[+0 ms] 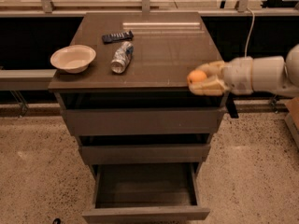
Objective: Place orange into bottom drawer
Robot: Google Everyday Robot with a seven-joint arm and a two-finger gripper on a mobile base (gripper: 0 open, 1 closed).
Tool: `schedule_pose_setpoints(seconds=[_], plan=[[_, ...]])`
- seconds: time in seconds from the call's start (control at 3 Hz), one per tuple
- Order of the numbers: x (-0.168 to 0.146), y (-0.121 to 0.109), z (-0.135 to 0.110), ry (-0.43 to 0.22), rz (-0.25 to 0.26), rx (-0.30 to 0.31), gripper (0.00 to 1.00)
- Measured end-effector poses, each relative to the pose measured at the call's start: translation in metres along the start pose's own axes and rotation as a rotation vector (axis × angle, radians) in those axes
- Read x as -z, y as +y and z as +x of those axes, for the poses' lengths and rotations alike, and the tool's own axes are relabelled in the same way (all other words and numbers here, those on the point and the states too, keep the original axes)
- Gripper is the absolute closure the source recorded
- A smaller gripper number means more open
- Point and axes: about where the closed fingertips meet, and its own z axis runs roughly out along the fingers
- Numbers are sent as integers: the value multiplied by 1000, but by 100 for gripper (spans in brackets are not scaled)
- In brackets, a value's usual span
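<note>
My gripper [202,78] reaches in from the right and is shut on the orange [197,76], a small round fruit held between the cream fingers [208,87]. It hangs at the cabinet top's front right corner, level with the top edge. The bottom drawer [145,190] is pulled open at the foot of the cabinet, its shallow dark interior showing with nothing in it. It lies well below and to the left of the gripper.
On the cabinet top [159,55] stand a cream bowl [73,58] at the left, a crushed silvery bottle [122,57] and a dark flat remote-like object [117,36]. Two wider drawers [142,120] above are slightly ajar. Speckled floor surrounds the cabinet.
</note>
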Motion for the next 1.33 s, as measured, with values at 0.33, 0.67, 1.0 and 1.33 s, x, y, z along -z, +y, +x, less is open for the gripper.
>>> schedule_pose_setpoints(seconds=[0.33, 0.67, 1.0, 1.33], plan=[[4, 52, 94, 129, -81, -57, 100], [0, 91, 158, 216, -162, -102, 100], [0, 91, 158, 215, -162, -102, 100], [-36, 90, 112, 107, -117, 23, 100]])
